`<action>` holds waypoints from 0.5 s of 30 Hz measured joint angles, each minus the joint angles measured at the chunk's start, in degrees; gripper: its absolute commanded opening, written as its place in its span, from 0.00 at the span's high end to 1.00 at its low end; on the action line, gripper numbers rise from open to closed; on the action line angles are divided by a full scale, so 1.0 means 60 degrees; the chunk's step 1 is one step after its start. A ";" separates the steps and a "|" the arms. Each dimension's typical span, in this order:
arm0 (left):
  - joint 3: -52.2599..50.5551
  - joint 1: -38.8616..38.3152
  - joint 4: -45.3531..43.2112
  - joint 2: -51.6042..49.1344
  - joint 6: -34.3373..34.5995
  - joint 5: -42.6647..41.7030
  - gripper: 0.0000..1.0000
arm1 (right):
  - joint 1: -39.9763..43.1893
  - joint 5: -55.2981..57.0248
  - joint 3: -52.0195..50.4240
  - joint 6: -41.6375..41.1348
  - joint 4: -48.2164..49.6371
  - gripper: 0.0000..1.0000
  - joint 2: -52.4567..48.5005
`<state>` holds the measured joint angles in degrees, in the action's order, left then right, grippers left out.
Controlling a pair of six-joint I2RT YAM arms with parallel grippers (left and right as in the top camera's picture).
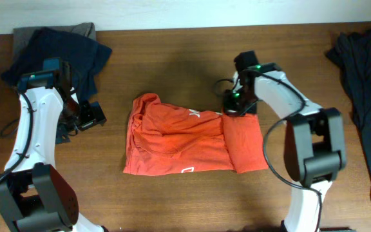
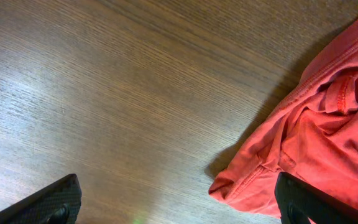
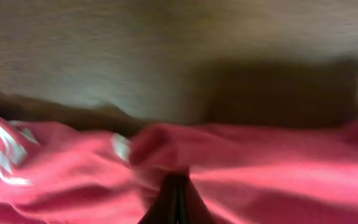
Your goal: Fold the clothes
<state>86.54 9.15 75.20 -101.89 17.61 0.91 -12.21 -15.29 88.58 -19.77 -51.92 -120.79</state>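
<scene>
The clothes, a red-orange T-shirt [image 1: 179, 138] with white lettering, lie partly folded in the middle of the table. Its right part is turned over as a flat panel [image 1: 245, 145]. My right gripper [image 1: 232, 107] is at the shirt's far edge, near the fold. In the right wrist view its jaws [image 3: 176, 198] are shut, with a pucker of the red fabric [image 3: 160, 146] bunched at their tips; that view is blurred. My left gripper [image 1: 92, 116] hangs open to the left of the shirt. Its two fingers [image 2: 48, 204] stand wide apart over bare wood, and the shirt's hem [image 2: 260, 177] lies by the right finger.
A heap of dark navy clothes [image 1: 57, 48] lies at the back left, behind the left arm. Another dark garment [image 1: 366, 84] drapes along the table's right edge. The wooden table [image 1: 172, 64] shows bare behind the shirt.
</scene>
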 measured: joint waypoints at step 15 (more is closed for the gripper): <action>-0.0004 0.0000 -0.0004 0.0000 0.0000 0.0000 0.01 | 0.0000 -0.0466 0.2907 0.0678 -0.4273 0.82 -0.0044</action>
<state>86.52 9.15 75.18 -101.89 17.61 0.91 -12.21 -18.09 106.02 -15.70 -77.56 -121.05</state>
